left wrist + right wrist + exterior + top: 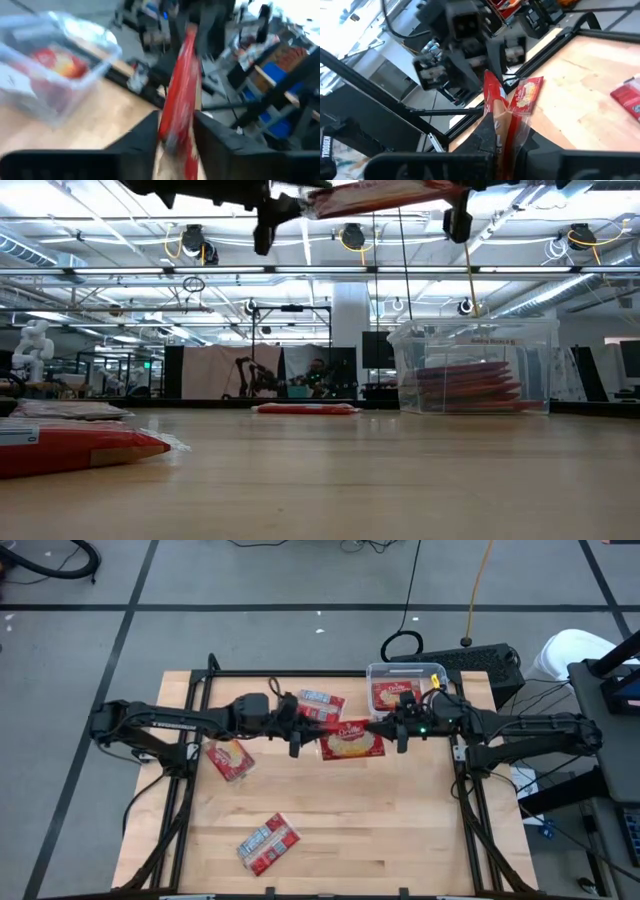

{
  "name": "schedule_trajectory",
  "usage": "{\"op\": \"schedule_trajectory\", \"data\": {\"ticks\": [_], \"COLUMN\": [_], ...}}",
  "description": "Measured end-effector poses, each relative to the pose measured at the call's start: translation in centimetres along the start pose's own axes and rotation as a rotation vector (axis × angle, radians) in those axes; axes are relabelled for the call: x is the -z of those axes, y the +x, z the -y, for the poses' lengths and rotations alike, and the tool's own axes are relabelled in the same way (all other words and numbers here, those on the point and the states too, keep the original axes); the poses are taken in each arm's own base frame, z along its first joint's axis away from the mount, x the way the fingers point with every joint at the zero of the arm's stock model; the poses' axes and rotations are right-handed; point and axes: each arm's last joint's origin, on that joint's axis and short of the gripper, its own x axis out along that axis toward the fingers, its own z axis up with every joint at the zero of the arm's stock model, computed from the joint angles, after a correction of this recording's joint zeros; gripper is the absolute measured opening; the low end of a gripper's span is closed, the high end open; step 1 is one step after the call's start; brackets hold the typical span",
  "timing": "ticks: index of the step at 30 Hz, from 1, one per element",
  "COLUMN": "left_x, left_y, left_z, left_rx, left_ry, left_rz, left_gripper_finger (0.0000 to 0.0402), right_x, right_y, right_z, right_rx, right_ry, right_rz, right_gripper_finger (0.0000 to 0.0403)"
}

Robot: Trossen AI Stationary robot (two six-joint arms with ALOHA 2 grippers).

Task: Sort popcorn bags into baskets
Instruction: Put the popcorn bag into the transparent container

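My right gripper is shut, and my left gripper opening, on one red popcorn bag [350,739] with a cream popcorn picture, held in the air between them, a little in front of the clear tub [405,690]. My left gripper [297,738] is at the bag's left end and my right gripper [400,733] at its right end. The low view shows this bag [385,195] high above the table. The tub [475,365] stands on the table with several red packets stacked flat inside. Three other bags lie flat on the wood: one far [322,702], one left [230,758], one near [268,842]. My left gripper is opening around the bag's left end [172,132], coming level from the table's left. The bag is lifted clear and runs away from the fingers roughly level. My right gripper pinches the bag's right end [501,135] between its two fingers, level from the table's right. The bag is clear of the table, spanning between both grippers.
The tub stands at the table's far right corner area, close behind the right gripper. Black frame rails [185,740] run along the table's left and right sides. Bare wood [380,830] lies in the near half. A keyboard [470,660] sits beyond the far edge.
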Motion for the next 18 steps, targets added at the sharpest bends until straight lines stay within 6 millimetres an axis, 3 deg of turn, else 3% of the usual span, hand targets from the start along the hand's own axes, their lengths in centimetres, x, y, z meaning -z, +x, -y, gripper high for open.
{"op": "schedule_trajectory", "data": {"ticks": [5,9,13,18], "left_x": [-1.4,-2.5,-2.9,-2.8], "left_y": [-2.1,-4.7,-6.8,-8.4], "left_z": [0.3,0.4,-0.2,-0.9], "left_rx": [-0.078,-0.178,-0.256,-0.31], "left_ry": [0.007,0.032,0.035,0.013], "left_rz": [0.048,0.061,0.009,-0.065], "left_gripper_finger": [0.0227,0.0273,0.0281,0.0254], "right_x": [-0.2,-0.7,-2.0,-5.6], "right_y": [-0.2,-0.7,-1.4,-3.1], "right_z": [0.4,1.0,1.5,1.1], "right_rx": [0.054,0.092,0.151,0.224], "right_ry": [0.092,0.146,0.156,0.11], "right_rz": [0.034,0.054,0.079,0.057], "right_gripper_finger": [0.0007,0.0007,0.0008,0.0008]}}
